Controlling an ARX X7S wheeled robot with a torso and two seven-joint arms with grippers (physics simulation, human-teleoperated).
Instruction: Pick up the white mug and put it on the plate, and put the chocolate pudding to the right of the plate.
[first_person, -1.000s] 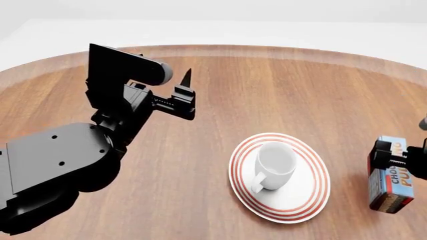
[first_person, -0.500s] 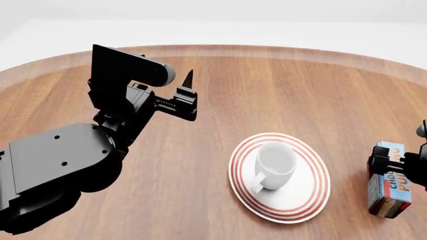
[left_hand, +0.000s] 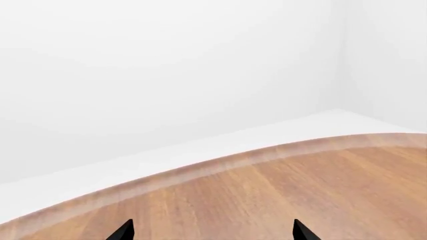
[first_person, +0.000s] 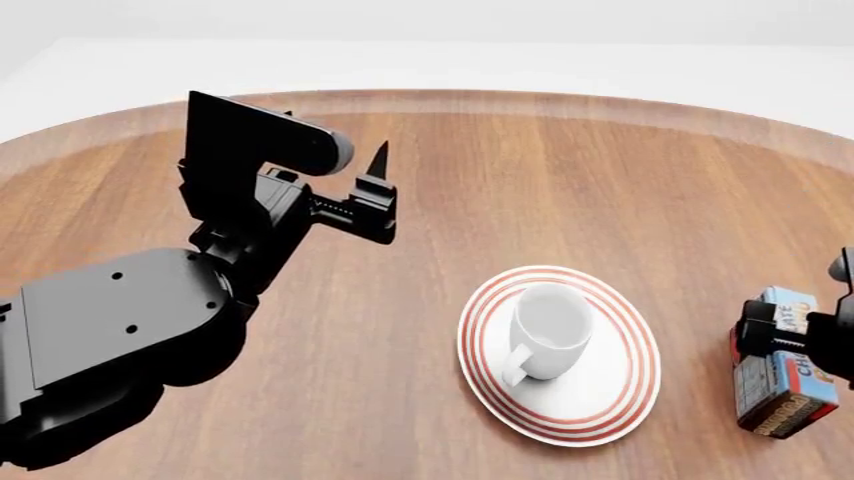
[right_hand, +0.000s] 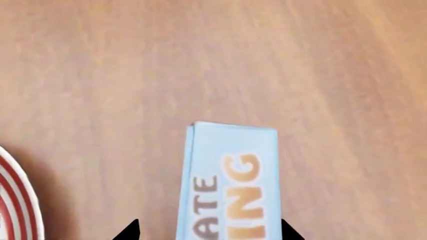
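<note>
On the wooden surface (first_person: 561, 180), near the middle of the head view, the plate (first_person: 627, 400) lies flat with the white mug (first_person: 550, 328) standing upright on it — the mug's handle points toward the robot and slightly to the left. The mug sits a little left of the plate's centre, well inside the red rings.

To the right of the plate, apart from its rim, the chocolate pudding (first_person: 783, 378) has been let go by the right claw (first_person: 795, 337), whose open fingers are still around the box's upper part at the edge of the head view. The box has its light blue lettered face turned up; whether it touches the wood I cannot tell. In the right wrist view the chocolate pudding (right_hand: 230, 180) runs between the two dark fingertips (right_hand: 127, 232), with a sliver of the plate (right_hand: 17, 205) at the frame's edge.

The left claw (first_person: 378, 190) hangs above bare wood — far from the plate, to its left and farther back. Its fingers (left_hand: 122, 231) stand apart with nothing between them, aimed at the surface's far rim.
</note>
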